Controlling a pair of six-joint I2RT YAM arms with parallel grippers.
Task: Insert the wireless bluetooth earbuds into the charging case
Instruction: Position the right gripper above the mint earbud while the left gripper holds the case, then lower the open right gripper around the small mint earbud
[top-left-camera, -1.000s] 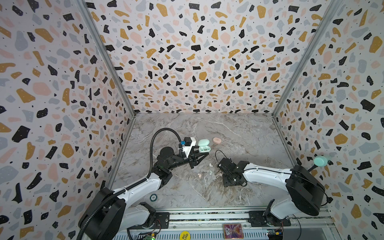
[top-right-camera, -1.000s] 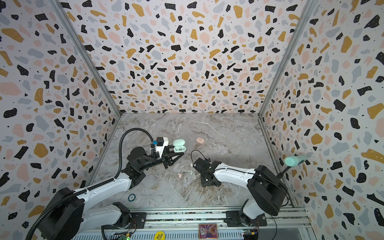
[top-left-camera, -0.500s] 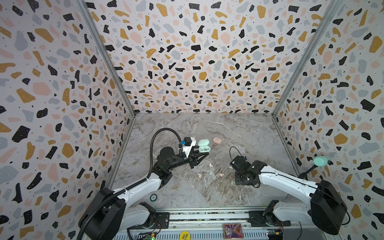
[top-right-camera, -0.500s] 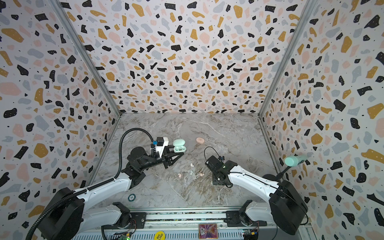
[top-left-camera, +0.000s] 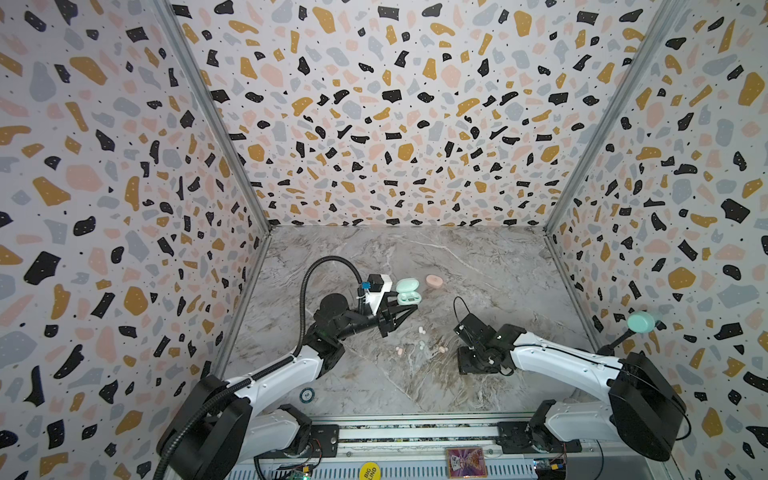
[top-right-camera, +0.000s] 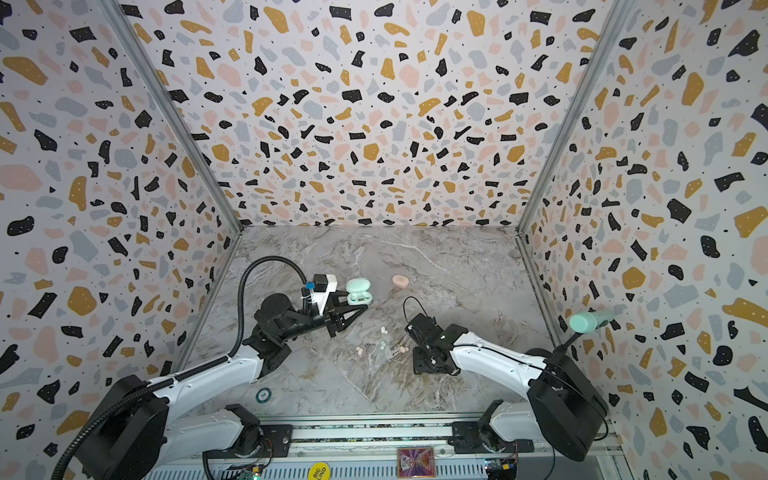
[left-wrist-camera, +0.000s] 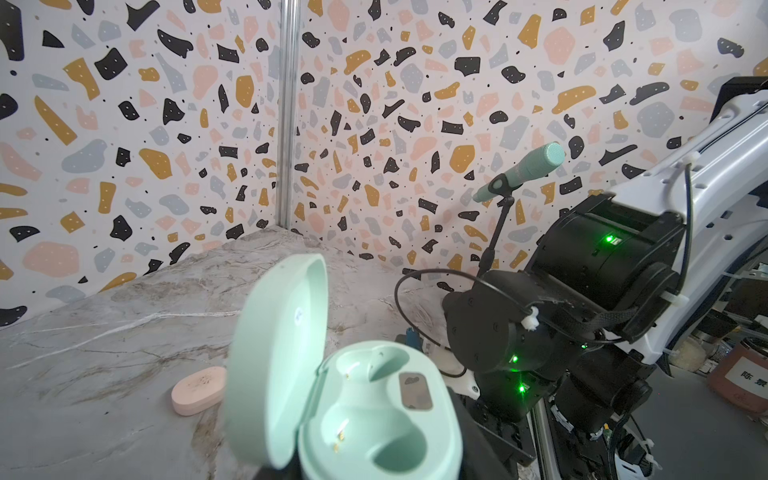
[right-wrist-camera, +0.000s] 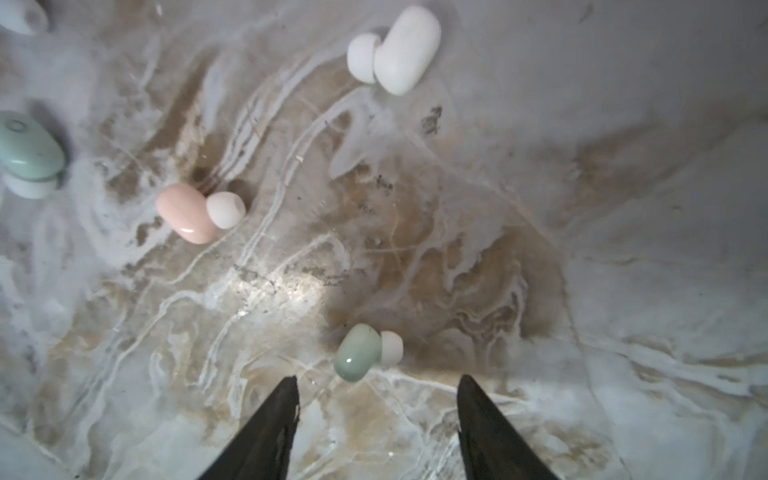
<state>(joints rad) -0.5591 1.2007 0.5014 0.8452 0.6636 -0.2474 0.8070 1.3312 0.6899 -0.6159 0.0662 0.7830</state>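
A mint green charging case (left-wrist-camera: 376, 419) with its lid up and both sockets empty sits in my left gripper (top-left-camera: 405, 311), which is shut on it, left of the floor's middle in both top views. Several wireless bluetooth earbuds lie loose on the marble. My right gripper (right-wrist-camera: 378, 381) points straight down, open and holding nothing. A mint earbud (right-wrist-camera: 357, 353) lies just beyond its fingertips (right-wrist-camera: 286, 399). Farther off are a pink earbud (right-wrist-camera: 187, 212), a white one (right-wrist-camera: 399, 50) and a second mint one (right-wrist-camera: 29, 153). In a top view, earbuds (top-left-camera: 421, 330) lie between the two grippers.
A closed pink case (top-left-camera: 434, 281) lies on the marble floor (top-left-camera: 478, 266) behind the mint case. A mint-headed microphone on a stand (top-left-camera: 640, 322) leans in by the right wall. A round token (top-left-camera: 306, 395) lies near the front rail. Patterned walls enclose three sides.
My right arm swung to the right, away from the earbud cluster, then settled slightly back toward it. Its jaws spread wider. The left arm and the case stayed still.
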